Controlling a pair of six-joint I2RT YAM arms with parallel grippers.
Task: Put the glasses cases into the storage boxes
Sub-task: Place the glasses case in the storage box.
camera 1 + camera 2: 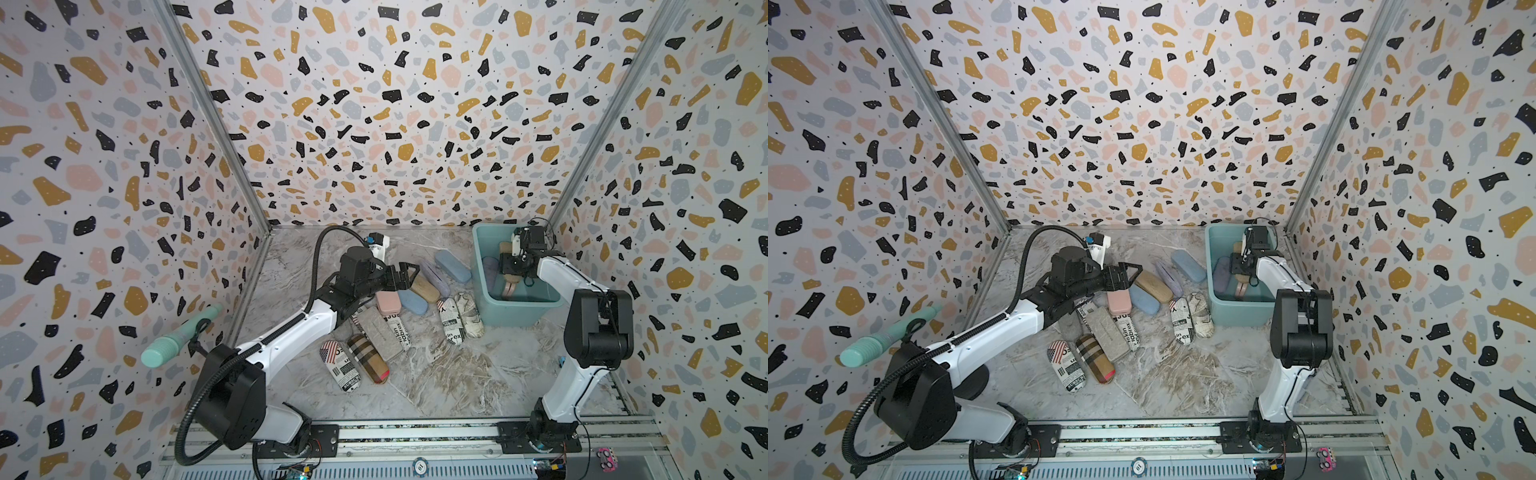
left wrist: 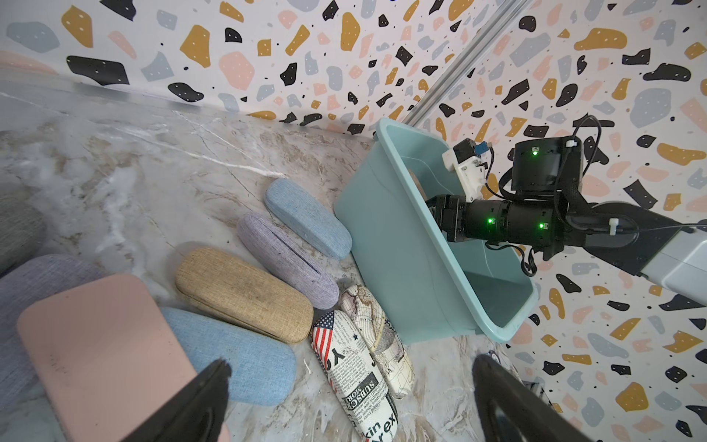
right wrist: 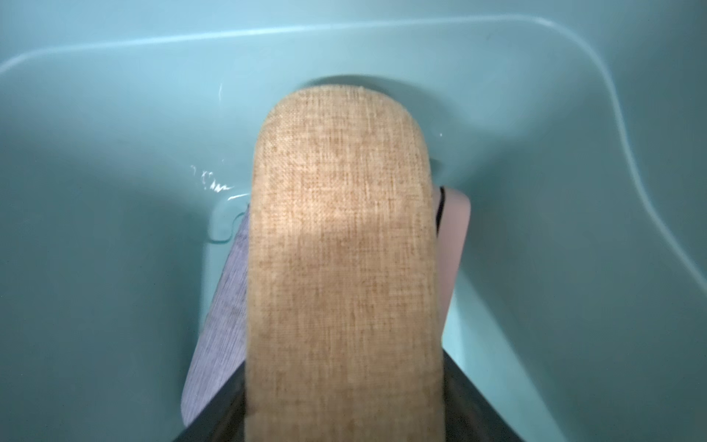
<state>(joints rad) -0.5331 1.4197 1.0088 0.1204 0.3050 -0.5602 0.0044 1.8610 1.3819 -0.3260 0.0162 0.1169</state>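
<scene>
Several glasses cases lie in a heap mid-table in both top views: pink (image 1: 388,302), blue (image 1: 412,301), tan (image 1: 424,288), lilac (image 1: 434,277), newspaper-print (image 1: 449,322) and brown plaid (image 1: 368,359). My left gripper (image 1: 409,276) hovers open over the pink and blue cases, holding nothing; in the left wrist view its fingers (image 2: 206,398) stand wide apart above the newspaper-print case (image 2: 355,375). The teal storage box (image 1: 482,291) stands at the back right. My right gripper (image 3: 344,421) reaches inside it, shut on a tan case (image 3: 344,229) above a lilac case (image 3: 222,306) and a pink one (image 3: 453,248).
A mint-green ribbed cylinder (image 1: 174,343) on a black stand juts out from the left wall. Patterned walls close in the table on three sides. The arms' mounting rail (image 1: 415,432) runs along the front edge. Bare marble surface (image 1: 457,374) lies between the heap and the rail.
</scene>
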